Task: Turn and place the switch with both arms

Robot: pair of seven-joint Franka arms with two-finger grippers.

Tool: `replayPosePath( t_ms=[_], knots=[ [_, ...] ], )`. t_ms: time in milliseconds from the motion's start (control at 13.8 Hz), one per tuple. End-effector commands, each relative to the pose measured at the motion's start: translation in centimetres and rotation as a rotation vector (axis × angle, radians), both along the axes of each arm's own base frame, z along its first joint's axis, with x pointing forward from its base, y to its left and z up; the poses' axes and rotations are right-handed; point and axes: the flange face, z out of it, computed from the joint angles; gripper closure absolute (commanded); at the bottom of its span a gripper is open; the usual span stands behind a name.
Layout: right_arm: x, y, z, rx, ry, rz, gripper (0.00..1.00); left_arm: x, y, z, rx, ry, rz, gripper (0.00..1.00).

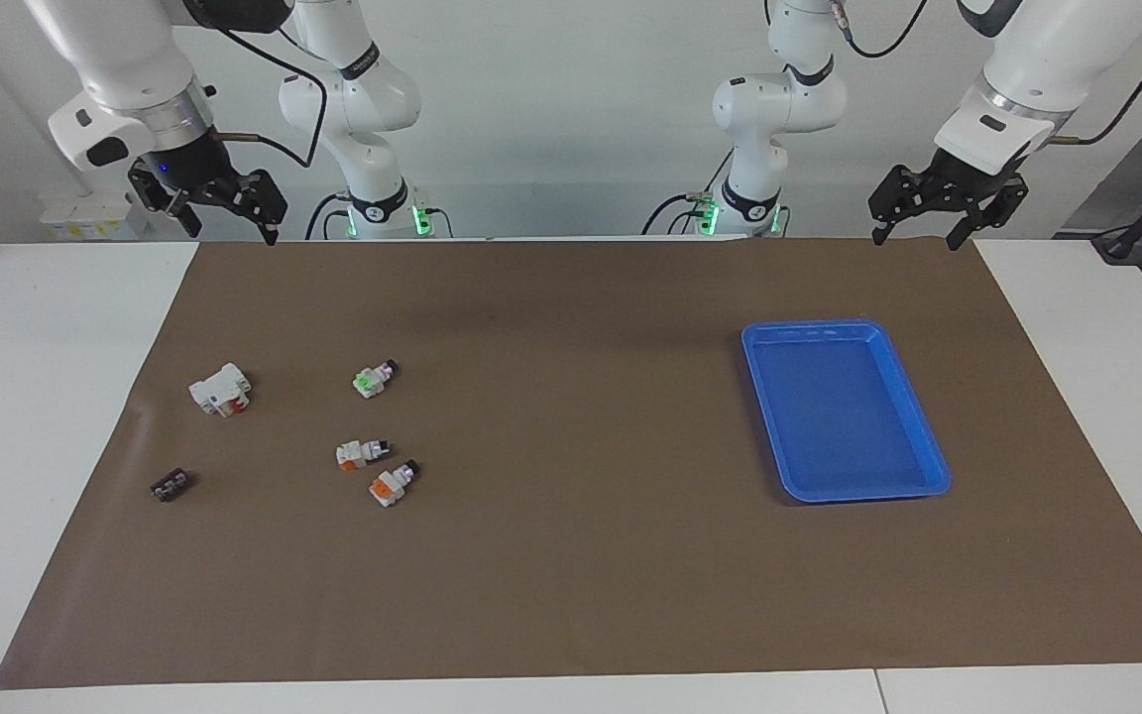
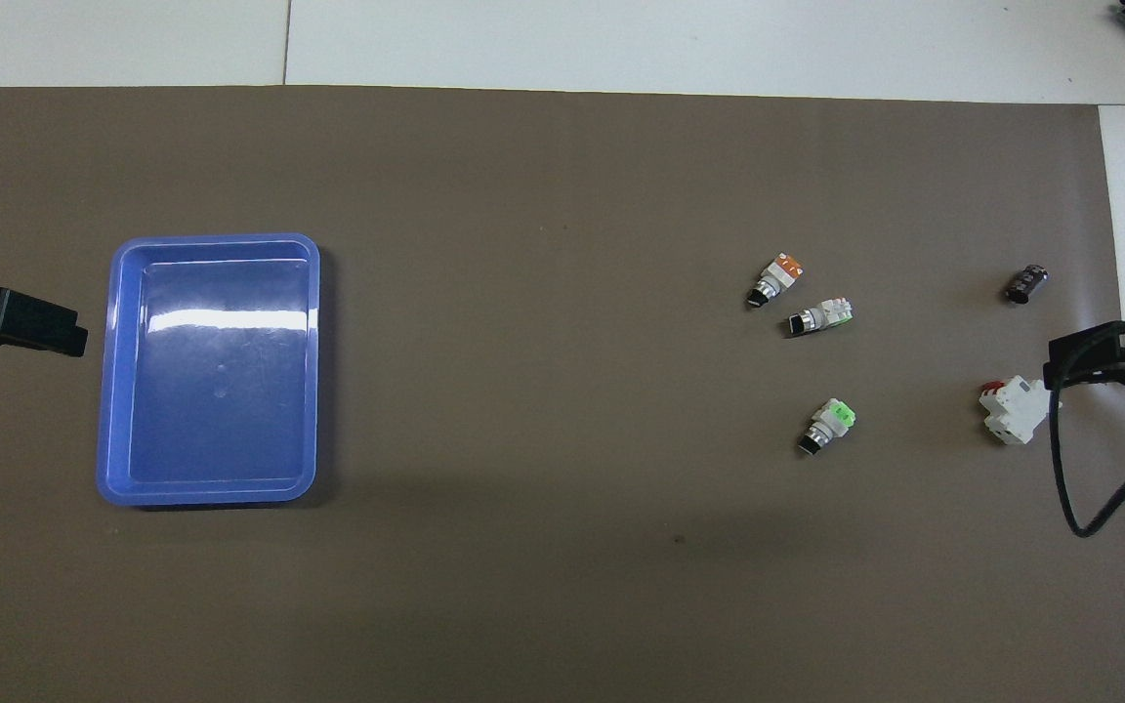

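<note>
- Facing view shows both arms raised at the robots' edge of the brown mat (image 1: 571,555) and nothing in their hands — the task looks not yet begun.
- The right gripper (image 1: 224,213) hangs over the middle of the mat's side edge at the right arm's end of the table, its two fingers spread wide apart and empty; I judge it is kept high so it can come down on a part from above.
- The left gripper (image 1: 918,216) hangs over the mat's edge at the left arm's end, its fingers also spread and empty, and this arm waits.
- The switch (image 1: 374,378) lies on its side on the mat, toward the right arm's end, with the green block turned up and the black knob pointing toward the robots.
- It is well apart from both grippers, and nearer to the robots than the two orange switches (image 1: 377,470), which lie close beside each other.
- The larger white block (image 1: 221,389) with a red part sits closer to the right arm's end than the switch, and a small dark part (image 1: 170,485) lies farther from the robots than this block.
- The blue tray (image 1: 928,436) is empty and stands toward the left arm's end — probably the place where the switch must go.
- Since the switch is at one end and the tray at the other, I think the right arm must pick it up and turn it, then give it to the left arm.
- The switch is small and lying flat, so a grip could slip.
</note>
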Motion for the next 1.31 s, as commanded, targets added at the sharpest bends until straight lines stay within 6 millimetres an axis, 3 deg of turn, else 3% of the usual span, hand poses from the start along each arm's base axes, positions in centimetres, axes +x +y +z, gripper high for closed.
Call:
replayPosePath(
  t_ms=[0,145,363,581,727,872,1017,1235],
  knots=[
    [-1.1,-0.1,-0.9,0.001,0.001,0.020,0.00,-0.8,0.2,0.1,-0.008,0.005,0.001,0.00],
    [-0.6,0.0,-2.0,0.000,-0.019,0.023,0.00,-0.8,0.2,0.1,-0.008,0.005,0.001,0.00],
    [0.3,0.7,-6.3,0.002,-0.058,0.046,0.00,-0.8,0.2,0.1,-0.008,0.005,0.001,0.00],
    [0.8,2.0,-9.1,0.007,-0.097,0.097,0.00,-0.8,0.2,0.1,-0.008,0.005,0.001,0.00],
    [2.2,2.1,-11.8,0.012,-0.076,0.172,0.00,-0.8,0.2,0.1,-0.006,0.005,0.001,0.00],
    [2.0,3.6,-13.9,0.061,-0.061,0.339,0.00,-0.8,0.2,0.1,-0.008,0.005,0.001,0.00],
    [1.9,3.8,-15.6,0.086,-0.063,0.501,0.00,-0.8,0.2,0.1,-0.008,0.006,0.001,0.00],
    [1.3,3.8,-18.5,0.135,-0.039,0.920,0.00,-0.8,0.2,0.1,-0.006,0.005,0.001,0.00]
  ],
)
